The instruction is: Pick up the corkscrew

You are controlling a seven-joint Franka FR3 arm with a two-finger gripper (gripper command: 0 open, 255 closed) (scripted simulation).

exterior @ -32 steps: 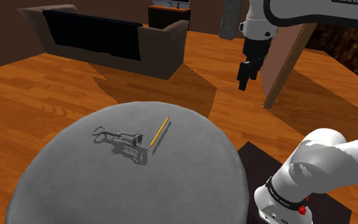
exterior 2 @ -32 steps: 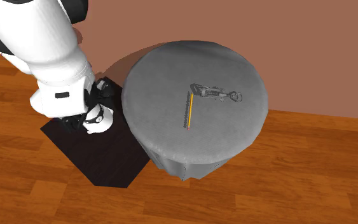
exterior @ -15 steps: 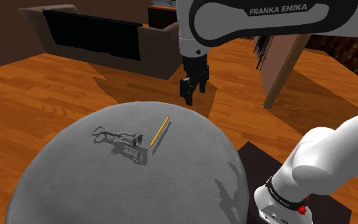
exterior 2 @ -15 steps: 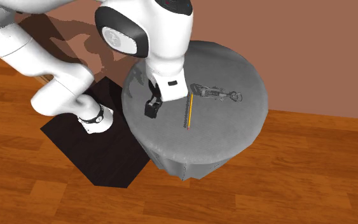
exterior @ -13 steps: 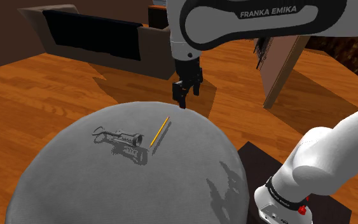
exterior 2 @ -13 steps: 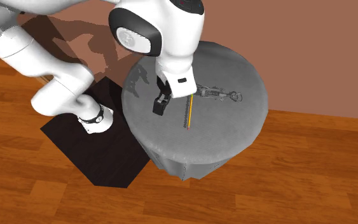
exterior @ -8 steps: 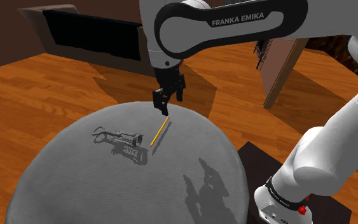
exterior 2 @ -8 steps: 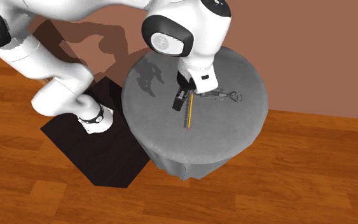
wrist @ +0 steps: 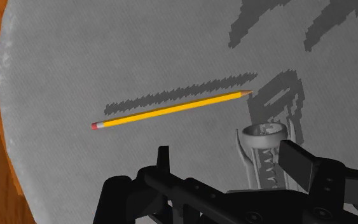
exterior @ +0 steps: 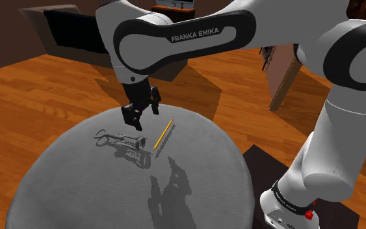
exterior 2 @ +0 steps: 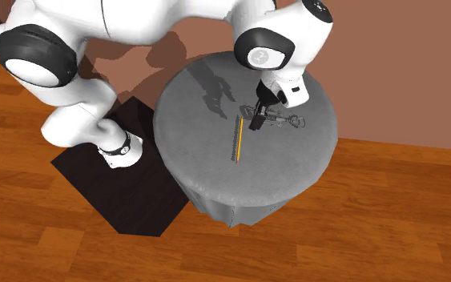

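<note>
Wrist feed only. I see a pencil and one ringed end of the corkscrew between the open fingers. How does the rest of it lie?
Observer: In the shoulder view the corkscrew lies flat, its full length showing, on a round grey table.
Operator: Hand height?
Observer: The hand hangs over the corkscrew and looks raised off it, not touching.
Operator: Anything near the edge?
Observer: No. In the second exterior view the corkscrew and the pencil sit well inside the table's rim.

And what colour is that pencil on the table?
The pencil is yellow-orange with a red eraser tip; the wrist view shows it best.
</note>
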